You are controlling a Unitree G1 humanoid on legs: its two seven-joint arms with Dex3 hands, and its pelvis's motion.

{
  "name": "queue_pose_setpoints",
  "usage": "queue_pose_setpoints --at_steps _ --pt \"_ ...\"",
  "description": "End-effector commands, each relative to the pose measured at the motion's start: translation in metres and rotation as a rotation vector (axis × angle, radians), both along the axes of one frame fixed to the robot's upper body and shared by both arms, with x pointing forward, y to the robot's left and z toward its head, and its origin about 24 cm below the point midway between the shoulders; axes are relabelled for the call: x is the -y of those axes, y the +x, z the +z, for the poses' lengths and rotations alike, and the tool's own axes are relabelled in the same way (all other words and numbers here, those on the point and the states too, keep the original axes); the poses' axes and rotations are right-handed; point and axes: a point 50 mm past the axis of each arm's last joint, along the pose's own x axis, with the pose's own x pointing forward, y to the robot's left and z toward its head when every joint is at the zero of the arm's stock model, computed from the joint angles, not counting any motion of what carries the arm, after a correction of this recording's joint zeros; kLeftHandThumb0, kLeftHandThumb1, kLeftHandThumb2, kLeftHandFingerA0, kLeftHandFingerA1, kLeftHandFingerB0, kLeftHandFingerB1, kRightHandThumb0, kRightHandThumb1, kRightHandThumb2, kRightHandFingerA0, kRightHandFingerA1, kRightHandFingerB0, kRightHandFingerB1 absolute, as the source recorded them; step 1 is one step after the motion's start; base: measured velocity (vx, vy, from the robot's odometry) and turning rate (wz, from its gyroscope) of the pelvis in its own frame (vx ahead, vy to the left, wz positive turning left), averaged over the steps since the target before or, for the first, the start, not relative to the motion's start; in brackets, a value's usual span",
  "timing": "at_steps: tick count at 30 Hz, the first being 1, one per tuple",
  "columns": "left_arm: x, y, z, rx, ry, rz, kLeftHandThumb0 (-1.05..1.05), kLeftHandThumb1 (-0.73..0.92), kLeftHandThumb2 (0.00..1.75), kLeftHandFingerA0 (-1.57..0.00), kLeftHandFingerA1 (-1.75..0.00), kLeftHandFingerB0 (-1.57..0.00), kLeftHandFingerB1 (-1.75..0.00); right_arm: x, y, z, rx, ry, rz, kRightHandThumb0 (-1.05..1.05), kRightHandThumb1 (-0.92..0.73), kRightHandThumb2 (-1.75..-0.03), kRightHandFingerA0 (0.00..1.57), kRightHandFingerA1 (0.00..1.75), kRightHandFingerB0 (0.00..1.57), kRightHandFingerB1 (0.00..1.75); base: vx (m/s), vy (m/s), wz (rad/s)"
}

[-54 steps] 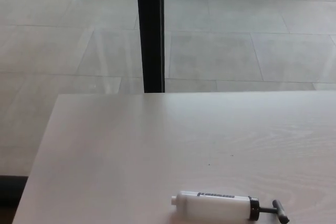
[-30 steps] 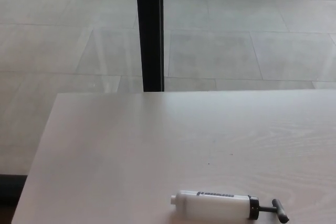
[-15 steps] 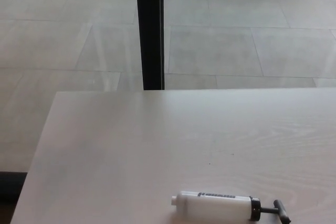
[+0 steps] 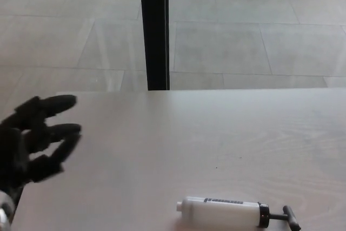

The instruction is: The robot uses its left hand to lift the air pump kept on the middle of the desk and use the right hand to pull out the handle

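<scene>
1. The desk (image 4: 162, 133) is carrying the air pump (image 4: 221, 213) at its near edge.
2. The left hand (image 4: 35, 139) is hovering empty, fingers spread; it should be wrapping the white barrel, leaving the handle (image 4: 291, 218) free.

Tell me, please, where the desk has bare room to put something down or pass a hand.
Nearly all the desk is bare: the wide stretch between its far edge and the air pump, and everything right of the left hand. Only the near edge, where the pump lies, is taken.
</scene>
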Motion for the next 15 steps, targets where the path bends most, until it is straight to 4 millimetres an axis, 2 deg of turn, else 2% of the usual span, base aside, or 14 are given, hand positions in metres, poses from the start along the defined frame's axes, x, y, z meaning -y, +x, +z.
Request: queue_pose_setpoints --at_steps 1,3,9,14,15 --pt "0.077 -0.001 0.002 0.004 0.343 -0.198 -0.49 0.57 0.56 -0.57 -0.66 -0.51 -0.53 -0.043 0.008 0.005 -0.039 0.025 0.102 -0.76 -0.81 -0.64 0.65 0.72 0.52 0.47 0.00 0.000 0.00" --pt "0.090 -0.001 -0.003 0.013 0.427 -0.254 -0.48 0.56 0.56 -0.59 -0.64 -0.54 -0.54 -0.043 0.008 0.004 -0.048 0.021 0.097 -0.77 -0.81 -0.64 0.69 0.74 0.57 0.48 0.00 0.000 0.00" --pt "0.118 -0.001 -0.014 0.009 0.522 -0.356 -0.49 0.56 0.56 -0.63 -0.70 -0.59 -0.57 -0.043 0.008 0.006 -0.041 0.116 0.088 -0.75 -0.78 -0.63 0.73 0.78 0.61 0.49 0.00 0.000 0.00" --pt "0.130 -0.004 -0.019 0.029 0.673 -0.415 -0.53 0.56 0.57 -0.62 -0.74 -0.57 -0.60 -0.046 0.008 0.009 -0.036 0.135 0.090 -0.75 -0.78 -0.63 0.72 0.79 0.60 0.49 0.00 0.000 0.00" --pt "0.133 -0.006 -0.022 0.025 0.707 -0.426 -0.49 0.39 0.88 -0.66 -0.78 -0.48 -0.64 -0.046 0.009 0.010 -0.035 0.141 0.092 -0.75 -0.77 -0.63 0.73 0.78 0.60 0.49 0.00 0.000 0.00"
